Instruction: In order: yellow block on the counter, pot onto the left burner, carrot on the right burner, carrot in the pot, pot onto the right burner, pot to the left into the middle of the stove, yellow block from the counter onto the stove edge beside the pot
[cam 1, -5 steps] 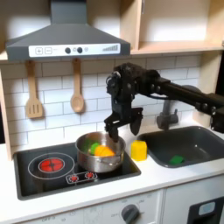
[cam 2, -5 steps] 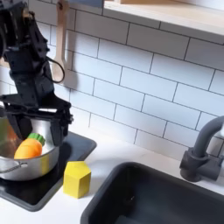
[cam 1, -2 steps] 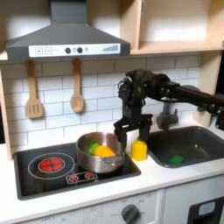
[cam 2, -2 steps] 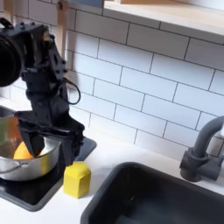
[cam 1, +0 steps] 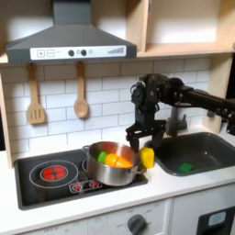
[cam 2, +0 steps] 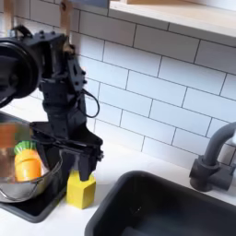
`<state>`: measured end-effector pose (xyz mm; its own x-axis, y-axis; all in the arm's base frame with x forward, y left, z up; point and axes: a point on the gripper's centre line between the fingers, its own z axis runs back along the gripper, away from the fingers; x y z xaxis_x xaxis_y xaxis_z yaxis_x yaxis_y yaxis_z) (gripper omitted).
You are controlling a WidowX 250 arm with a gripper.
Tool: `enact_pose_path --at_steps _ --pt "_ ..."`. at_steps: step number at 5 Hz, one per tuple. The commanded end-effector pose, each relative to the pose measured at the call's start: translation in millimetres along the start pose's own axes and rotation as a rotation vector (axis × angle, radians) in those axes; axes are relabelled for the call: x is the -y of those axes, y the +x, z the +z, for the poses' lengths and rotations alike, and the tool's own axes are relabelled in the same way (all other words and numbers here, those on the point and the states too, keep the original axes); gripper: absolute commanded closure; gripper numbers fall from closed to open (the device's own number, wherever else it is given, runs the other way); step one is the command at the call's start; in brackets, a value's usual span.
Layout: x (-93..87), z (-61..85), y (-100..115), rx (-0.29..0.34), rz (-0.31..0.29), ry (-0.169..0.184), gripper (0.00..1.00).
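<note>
Glossy black stove (cam 1: pixel 55 188) carries the shiny steel pot (cam 2: pixel 20 180), plump orange carrot (cam 2: pixel 29 164) inside; gripper (cam 2: pixel 72 161) spread wide over the angular yellow block (cam 2: pixel 81 189) at the pot's three o'clock.

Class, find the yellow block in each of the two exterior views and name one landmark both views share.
First exterior view: the yellow block stands on the counter, right of the pot.
Second exterior view: the yellow block sits low, left of centre, below the gripper.
Shared landmark: the pot holding the carrot.

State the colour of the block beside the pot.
Bright yellow block, clearest in the second exterior view.
</note>
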<state>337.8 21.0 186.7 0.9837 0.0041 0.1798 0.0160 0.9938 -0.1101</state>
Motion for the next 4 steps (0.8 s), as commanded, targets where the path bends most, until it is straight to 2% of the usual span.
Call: enact_pose_path --at_steps 1,2,3,4 --pt "-9.1 13.2 9.8 0.029 0.032 0.01 0.0" --pt "-30.5 32.1 23.0 0.092 0.103 0.051 0.0" --pt "-36.8 43.6 30.6 0.116 0.145 0.037 0.0" --pt "-33.3 37.0 29.8 0.085 0.118 0.039 0.0"
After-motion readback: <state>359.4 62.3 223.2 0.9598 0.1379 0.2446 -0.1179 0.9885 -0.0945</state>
